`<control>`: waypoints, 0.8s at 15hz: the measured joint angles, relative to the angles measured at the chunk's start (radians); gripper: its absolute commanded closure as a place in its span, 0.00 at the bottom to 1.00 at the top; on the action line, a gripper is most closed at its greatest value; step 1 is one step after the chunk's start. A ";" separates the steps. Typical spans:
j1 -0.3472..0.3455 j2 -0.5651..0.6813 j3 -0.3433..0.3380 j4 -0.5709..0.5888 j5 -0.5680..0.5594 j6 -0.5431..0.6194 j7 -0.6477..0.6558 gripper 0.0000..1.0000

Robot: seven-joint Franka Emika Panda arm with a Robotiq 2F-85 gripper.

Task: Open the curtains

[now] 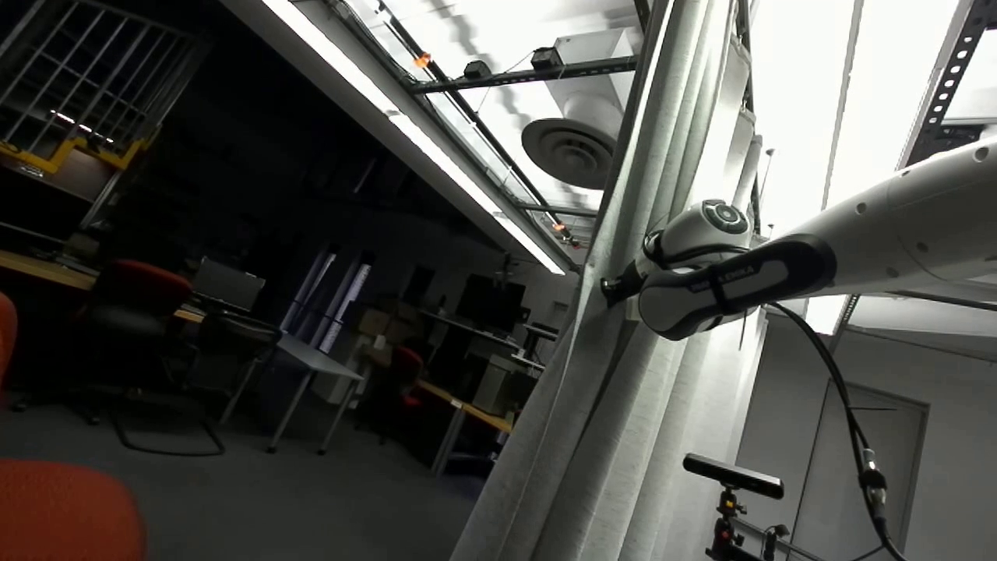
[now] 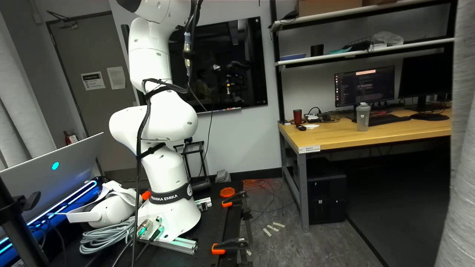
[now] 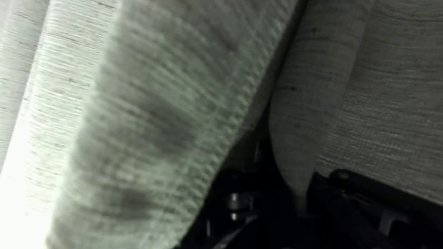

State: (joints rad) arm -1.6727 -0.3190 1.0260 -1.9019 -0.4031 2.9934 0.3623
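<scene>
The curtains (image 1: 623, 436) are tall pale grey-white drapes with long vertical pleats, hanging slanted in an exterior view. Parts of pale drapes also show at the right edge (image 2: 464, 174) and left edge (image 2: 16, 100) of an exterior view. My gripper (image 1: 612, 291) is at the curtain, at mid height, close to its edge. In the wrist view, folds of the curtain (image 3: 166, 114) fill most of the picture. A narrow fold runs down between the dark fingers of the gripper (image 3: 299, 195), which look closed on it. The fingertips are partly hidden by shadow and fabric.
A camera on a stand (image 1: 732, 475) is below the arm by the curtain. Cables (image 1: 849, 405) hang from the arm. A ceiling vent (image 1: 572, 148) and metal rails are above. The arm's base (image 2: 167, 215) stands on a black table beside a headset (image 2: 115, 207) and monitor (image 2: 52, 163).
</scene>
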 measured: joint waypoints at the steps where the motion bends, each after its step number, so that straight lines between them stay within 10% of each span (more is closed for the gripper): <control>1: -0.059 0.006 0.030 0.020 -0.012 0.000 0.004 1.00; 12: -0.655 0.022 0.377 0.134 -0.043 -0.007 0.016 1.00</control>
State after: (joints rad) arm -2.3272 -0.2971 1.4026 -1.7681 -0.4457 2.9865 0.3780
